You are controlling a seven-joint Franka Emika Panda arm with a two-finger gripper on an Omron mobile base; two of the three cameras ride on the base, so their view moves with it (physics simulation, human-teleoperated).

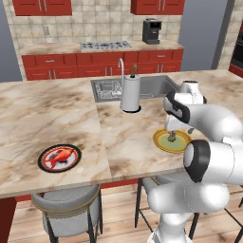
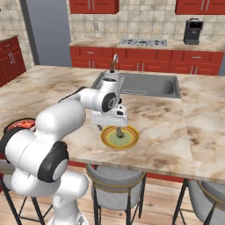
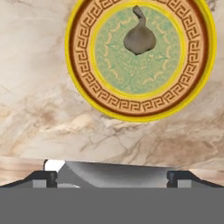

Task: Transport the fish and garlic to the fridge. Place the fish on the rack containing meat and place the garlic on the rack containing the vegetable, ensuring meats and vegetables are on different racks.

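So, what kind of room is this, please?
A home kitchen, most likely: a marble-look island counter with a built-in sink, a gas cooktop on the back counter, and red cabinets.

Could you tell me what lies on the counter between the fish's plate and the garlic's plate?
In the left base view, the stretch between the fish on its red plate and the garlic on its yellow plate is bare marble counter.
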